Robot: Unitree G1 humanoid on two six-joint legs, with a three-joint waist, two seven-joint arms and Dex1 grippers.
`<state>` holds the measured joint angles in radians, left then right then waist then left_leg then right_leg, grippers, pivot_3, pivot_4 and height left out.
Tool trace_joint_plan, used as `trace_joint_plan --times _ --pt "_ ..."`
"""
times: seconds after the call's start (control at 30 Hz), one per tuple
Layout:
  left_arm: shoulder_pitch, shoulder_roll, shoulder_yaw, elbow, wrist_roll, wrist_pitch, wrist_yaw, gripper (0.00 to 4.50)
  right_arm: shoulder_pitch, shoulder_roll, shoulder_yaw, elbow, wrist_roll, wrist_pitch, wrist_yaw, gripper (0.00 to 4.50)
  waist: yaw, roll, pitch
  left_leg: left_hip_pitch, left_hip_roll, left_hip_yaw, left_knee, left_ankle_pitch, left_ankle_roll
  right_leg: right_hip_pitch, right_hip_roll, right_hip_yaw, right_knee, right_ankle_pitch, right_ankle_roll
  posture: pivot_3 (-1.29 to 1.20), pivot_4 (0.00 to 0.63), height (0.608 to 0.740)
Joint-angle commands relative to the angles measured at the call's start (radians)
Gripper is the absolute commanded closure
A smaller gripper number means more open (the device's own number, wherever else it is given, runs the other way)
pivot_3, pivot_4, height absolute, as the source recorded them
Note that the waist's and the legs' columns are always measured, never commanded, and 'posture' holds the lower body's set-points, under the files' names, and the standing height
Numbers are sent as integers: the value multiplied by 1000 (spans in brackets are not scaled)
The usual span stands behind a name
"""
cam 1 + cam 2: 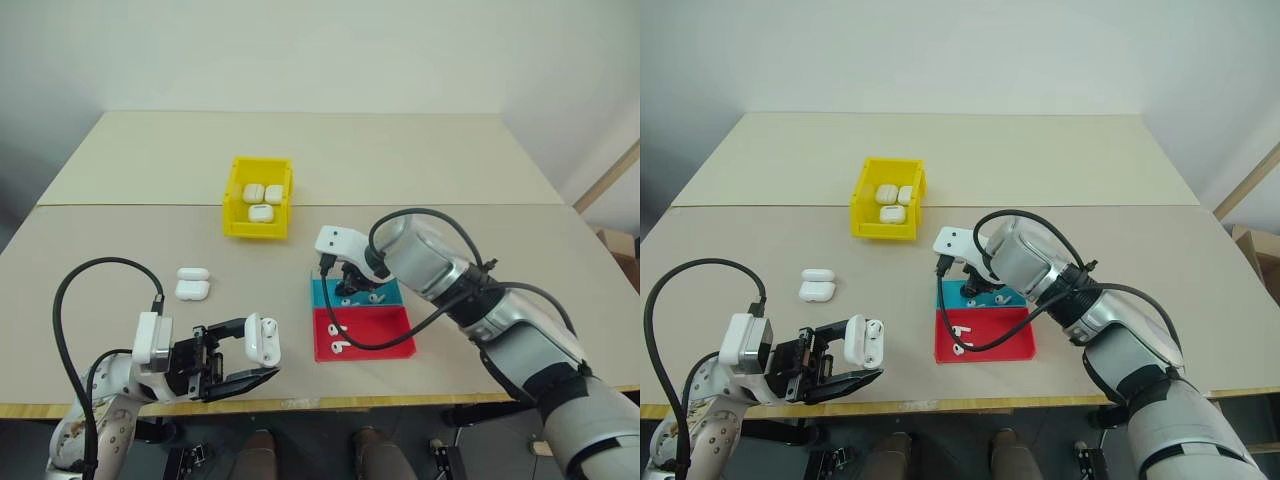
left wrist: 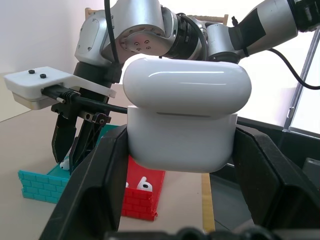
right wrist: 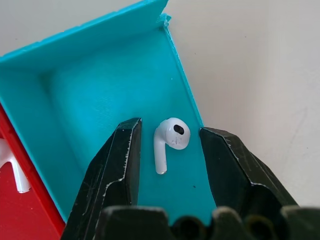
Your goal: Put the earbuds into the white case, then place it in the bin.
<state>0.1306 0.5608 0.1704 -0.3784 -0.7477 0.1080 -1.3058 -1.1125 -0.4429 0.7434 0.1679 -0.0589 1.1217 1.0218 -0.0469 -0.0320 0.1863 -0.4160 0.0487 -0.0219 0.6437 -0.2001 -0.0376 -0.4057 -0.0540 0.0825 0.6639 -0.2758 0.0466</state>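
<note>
Six white cases: three in the yellow bin (image 1: 236, 205), two on the desk (image 1: 192, 283), one held (image 1: 264, 338). One blue tray (image 1: 322, 294), one red tray (image 1: 385, 340). Two tools.

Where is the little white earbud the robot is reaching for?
The tiny glossy white plastic earbud lies in the shallow blue tray, near its wall, between the open black fingers of the right gripper, untouched by them.

A wide beige matte worktop (image 1: 420, 160) with a seam across it stands against a plain pale wall (image 1: 320, 50); a light wooden strip (image 1: 605, 180) leans at right.
</note>
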Motion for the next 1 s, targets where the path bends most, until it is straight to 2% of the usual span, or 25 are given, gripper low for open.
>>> trace_joint_plan --times 0.03,0.93,1.0 --pt "-3 3 -1 -22 -2 -22 -6 1699 -9 -11 6 -20 -7 17 -3 2274 0 0 0 0 0 0 0 0 0 0 0 0 0 0 0 0 150 740" --pt "-3 4 4 -19 -2 -20 -6 1699 -20 7 6 -14 4 27 -5 2274 -2 0 0 0 0 0 0 0 0 0 0 0 0 0 0 0 150 740" --pt "-2 5 4 -19 -1 -22 -7 1699 -19 6 8 -16 3 26 -5 2628 -1 0 0 0 0 0 0 0 0 0 0 0 0 0 0 0 150 740"
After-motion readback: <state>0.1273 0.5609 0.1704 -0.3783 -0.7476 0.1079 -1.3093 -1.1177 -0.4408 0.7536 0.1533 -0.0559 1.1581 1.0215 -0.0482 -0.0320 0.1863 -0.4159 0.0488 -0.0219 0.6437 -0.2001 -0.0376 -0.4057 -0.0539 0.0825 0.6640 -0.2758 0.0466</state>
